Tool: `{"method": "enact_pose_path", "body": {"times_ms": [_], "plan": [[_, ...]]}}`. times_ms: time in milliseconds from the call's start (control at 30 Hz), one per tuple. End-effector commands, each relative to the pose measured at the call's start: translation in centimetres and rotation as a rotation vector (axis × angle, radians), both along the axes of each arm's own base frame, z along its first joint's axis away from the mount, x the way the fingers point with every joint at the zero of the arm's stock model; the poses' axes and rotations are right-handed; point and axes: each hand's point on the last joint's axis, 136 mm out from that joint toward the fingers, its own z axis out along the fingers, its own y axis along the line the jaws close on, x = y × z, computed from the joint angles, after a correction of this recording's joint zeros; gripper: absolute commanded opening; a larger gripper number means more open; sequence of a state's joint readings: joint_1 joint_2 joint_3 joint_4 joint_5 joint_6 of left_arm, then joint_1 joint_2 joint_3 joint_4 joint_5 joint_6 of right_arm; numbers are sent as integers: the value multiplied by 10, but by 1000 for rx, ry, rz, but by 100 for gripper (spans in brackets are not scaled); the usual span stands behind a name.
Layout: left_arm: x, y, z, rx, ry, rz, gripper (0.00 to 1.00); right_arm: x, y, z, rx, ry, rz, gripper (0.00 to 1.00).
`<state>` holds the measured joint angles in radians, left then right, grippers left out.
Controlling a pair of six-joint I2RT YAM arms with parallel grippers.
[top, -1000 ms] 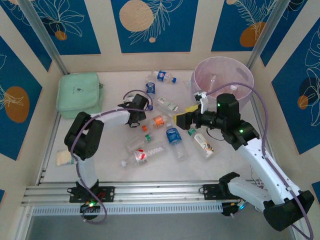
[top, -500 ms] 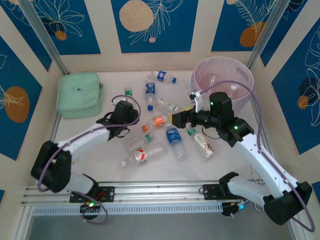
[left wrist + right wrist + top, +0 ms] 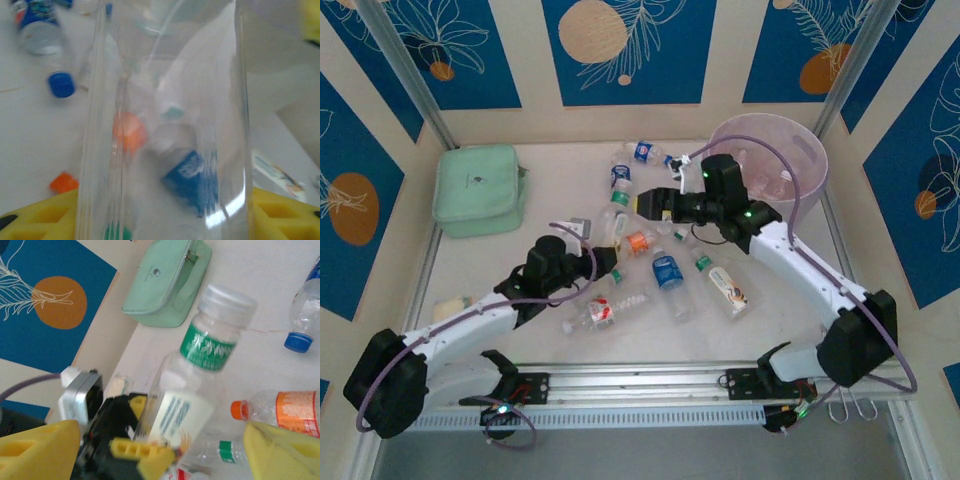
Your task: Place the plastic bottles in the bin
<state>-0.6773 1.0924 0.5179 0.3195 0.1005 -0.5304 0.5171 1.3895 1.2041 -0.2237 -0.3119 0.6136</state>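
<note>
Clear plastic, green-labelled, white-capped: one bottle (image 3: 202,365) is clamped in the left claw (image 3: 165,215) near the centre of the table (image 3: 760,322). Right claw (image 3: 157,447) gapes wide beside it. Loose bottles (image 3: 665,270) crowd the centre; the bin (image 3: 812,165) fills the far right corner; near-edge strip lies bare.

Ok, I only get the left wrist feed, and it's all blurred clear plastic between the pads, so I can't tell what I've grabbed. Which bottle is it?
Observer: The left gripper is shut on a clear bottle with a green neck label and white cap.
Operator: Where is the other gripper?
Observer: The right gripper is open, pointed at that bottle from the bin's side.
Operator: And the bin?
Observer: The bin stands at the far right, just beyond the right gripper.
</note>
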Motion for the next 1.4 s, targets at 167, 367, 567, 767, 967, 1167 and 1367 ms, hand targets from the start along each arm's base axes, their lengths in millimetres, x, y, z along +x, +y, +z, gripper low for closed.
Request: {"method": "enact_pose_path", "body": {"times_ms": [167, 367, 567, 767, 967, 1167, 1367], "plan": [[-28, -35, 42, -73, -168, -181, 5, 35, 7, -6, -28, 9, -94, 87], [-33, -41, 45, -75, -181, -200, 5, 38, 6, -5, -31, 9, -97, 62], [-36, -46, 49, -107, -198, -224, 9, 42, -2, -14, -49, 26, -116, 43], [-28, -40, 52, -122, -176, -161, 27, 43, -9, -2, -38, 4, -122, 32], [-32, -32, 69, -215, -162, -120, 73, 44, -19, 39, -32, -106, -114, 23], [-24, -7, 58, -151, -76, 27, 100, 47, -43, 96, -103, -297, -171, 21], [-21, 11, 30, -73, -3, 119, 100, 51, -114, 176, -288, -619, -424, 18]]}}
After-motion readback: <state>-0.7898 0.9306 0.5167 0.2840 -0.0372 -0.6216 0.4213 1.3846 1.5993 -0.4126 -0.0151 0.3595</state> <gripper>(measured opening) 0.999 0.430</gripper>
